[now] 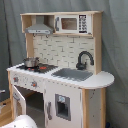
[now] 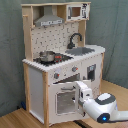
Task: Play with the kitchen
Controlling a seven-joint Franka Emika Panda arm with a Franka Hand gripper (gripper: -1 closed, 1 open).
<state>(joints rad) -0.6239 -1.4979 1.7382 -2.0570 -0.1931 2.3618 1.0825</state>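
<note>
Toy kitchen (image 2: 64, 60) with its oven door (image 2: 65, 97) swung open, the arm's gripper (image 2: 83, 93) at the door's edge, finger state indiscernible.

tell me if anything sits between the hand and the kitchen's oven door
Nothing visible does. In the second exterior view the hand is right at the free edge of the oven door, which stands ajar on the kitchen. No other object shows around it there.
</note>
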